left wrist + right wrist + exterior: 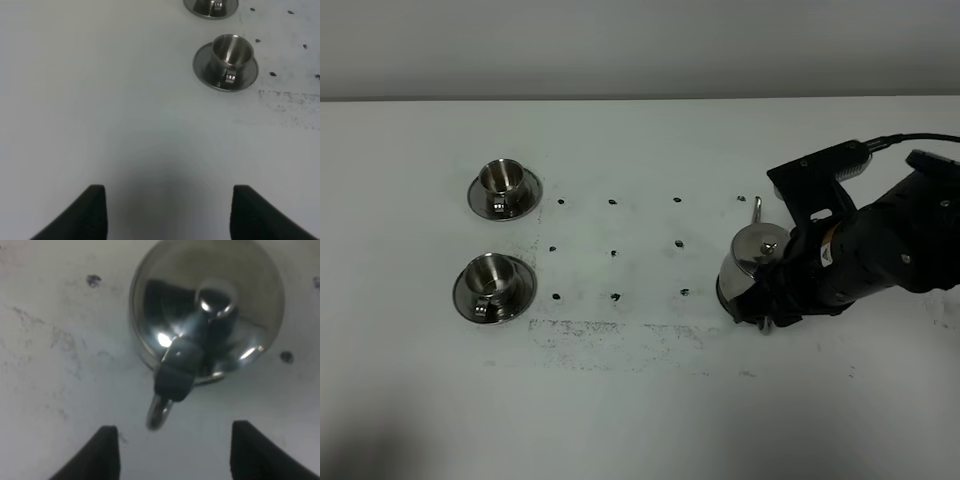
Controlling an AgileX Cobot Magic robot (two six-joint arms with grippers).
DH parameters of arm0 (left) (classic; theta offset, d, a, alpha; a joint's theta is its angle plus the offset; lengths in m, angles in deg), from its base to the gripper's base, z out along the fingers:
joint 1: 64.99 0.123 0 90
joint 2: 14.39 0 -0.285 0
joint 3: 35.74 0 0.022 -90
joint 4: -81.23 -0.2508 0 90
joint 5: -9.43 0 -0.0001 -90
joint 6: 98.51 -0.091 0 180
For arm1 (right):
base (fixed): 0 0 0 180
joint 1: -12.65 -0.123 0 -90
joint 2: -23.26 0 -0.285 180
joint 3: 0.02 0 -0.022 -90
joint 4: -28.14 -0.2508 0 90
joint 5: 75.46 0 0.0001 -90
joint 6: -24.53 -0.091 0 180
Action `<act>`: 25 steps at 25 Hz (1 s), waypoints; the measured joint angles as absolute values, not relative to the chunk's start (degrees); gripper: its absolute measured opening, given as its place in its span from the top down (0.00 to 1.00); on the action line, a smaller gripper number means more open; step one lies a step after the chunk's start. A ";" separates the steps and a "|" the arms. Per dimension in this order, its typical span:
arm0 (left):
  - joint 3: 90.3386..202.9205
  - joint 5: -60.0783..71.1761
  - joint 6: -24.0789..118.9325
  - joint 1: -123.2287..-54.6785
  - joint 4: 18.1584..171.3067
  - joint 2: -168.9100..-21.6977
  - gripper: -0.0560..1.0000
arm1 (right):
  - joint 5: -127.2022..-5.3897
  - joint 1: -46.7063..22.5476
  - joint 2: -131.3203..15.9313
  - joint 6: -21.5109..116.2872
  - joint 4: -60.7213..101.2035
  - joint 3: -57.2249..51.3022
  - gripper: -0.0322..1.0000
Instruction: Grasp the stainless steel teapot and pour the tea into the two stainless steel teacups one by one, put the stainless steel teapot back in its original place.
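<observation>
Exterior high: the stainless steel teapot [750,255] stands on the desk [640,400] at the tip of the right arm [885,240]. The back teacup [503,180] and front teacup [490,277] sit well away.

Left wrist: the left fingers [95,212] are spread and empty, with the front teacup well ahead of them.

Right wrist: the right fingers [107,452] are spread. The teapot's loop handle [160,412] lies just ahead of their gap, untouched.

The stainless steel teapot [207,310] stands on the speckled white surface [50,390]. Its loop handle [167,385] points toward the gap between the two spread fingers [102,455], untouched.
</observation>
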State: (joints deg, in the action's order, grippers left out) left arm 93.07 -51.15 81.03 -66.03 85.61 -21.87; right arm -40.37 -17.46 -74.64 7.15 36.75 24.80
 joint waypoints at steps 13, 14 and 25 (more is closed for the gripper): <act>93.07 -51.15 81.03 -66.03 85.61 -21.87 0.45 | -43.16 -19.16 -81.71 1.24 39.48 24.87 0.51; 93.07 -51.15 81.03 -66.03 85.61 -21.87 0.45 | -43.33 -19.16 -82.15 1.15 39.59 24.87 0.51; 93.07 -51.15 81.03 -66.03 85.61 -21.87 0.45 | -42.36 -15.83 -84.77 -5.48 49.13 24.91 0.51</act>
State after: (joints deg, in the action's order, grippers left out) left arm 93.07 -51.15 81.03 -66.03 85.61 -21.87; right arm -42.36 -15.83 -84.77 -5.48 49.13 24.91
